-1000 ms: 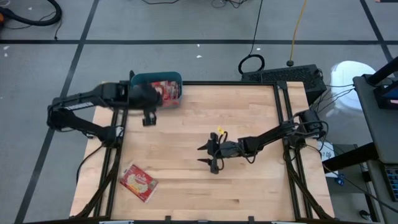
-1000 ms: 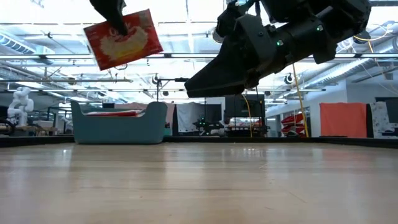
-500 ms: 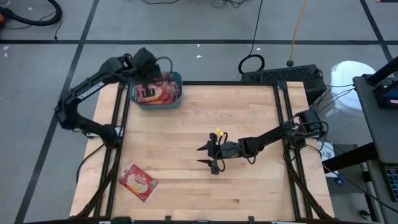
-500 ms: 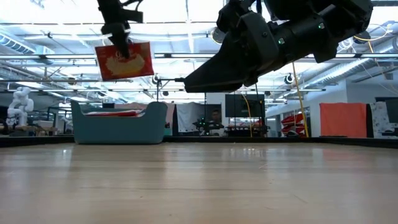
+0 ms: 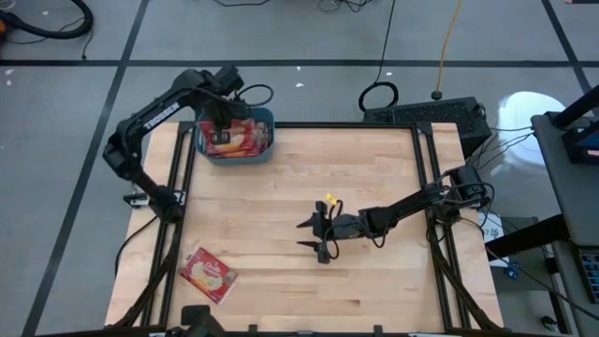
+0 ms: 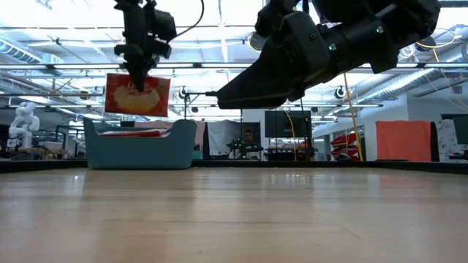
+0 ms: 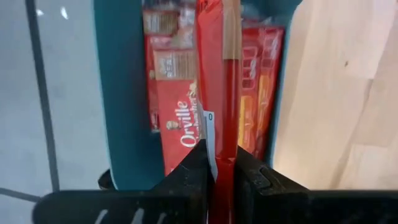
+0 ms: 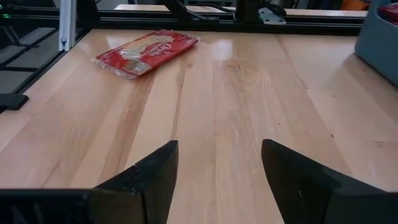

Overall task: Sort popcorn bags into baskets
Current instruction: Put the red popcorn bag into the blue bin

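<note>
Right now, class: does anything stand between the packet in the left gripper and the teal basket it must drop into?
Nothing visible does. The left gripper holds the popcorn bag above the open basket, which already holds packets.

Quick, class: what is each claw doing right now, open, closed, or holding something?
Left claw: closed on a popcorn bag above the basket.
Right claw: open, empty.

Basket (image 6: 139,150) wall hides bags inside in low view; held bag (image 7: 221,81) cut off by wrist-view edge.
</note>
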Controlling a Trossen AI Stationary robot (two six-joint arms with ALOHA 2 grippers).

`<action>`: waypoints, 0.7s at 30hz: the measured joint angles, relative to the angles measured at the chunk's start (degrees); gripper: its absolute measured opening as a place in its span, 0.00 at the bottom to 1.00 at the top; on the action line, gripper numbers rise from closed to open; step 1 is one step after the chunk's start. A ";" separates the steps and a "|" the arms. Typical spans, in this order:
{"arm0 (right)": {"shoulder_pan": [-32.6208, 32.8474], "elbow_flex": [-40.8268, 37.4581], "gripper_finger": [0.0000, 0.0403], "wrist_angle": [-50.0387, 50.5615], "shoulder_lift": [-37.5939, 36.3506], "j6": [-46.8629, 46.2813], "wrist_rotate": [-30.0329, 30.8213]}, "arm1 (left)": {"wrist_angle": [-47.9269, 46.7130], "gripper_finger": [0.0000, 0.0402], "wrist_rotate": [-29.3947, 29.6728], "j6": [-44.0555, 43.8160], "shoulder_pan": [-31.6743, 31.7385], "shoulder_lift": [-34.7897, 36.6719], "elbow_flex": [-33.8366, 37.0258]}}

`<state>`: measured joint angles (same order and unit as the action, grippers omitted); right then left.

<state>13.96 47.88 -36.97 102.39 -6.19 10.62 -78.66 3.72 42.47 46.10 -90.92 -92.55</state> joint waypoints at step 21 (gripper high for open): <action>0.04 -0.02 0.55 0.39 0.02 -0.17 -0.16 | -2.19 0.10 -1.67 -6.78 5.91 -5.18 0.04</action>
<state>14.00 47.86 -36.58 102.41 -6.36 10.46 -80.85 2.05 35.69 52.00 -96.09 -92.51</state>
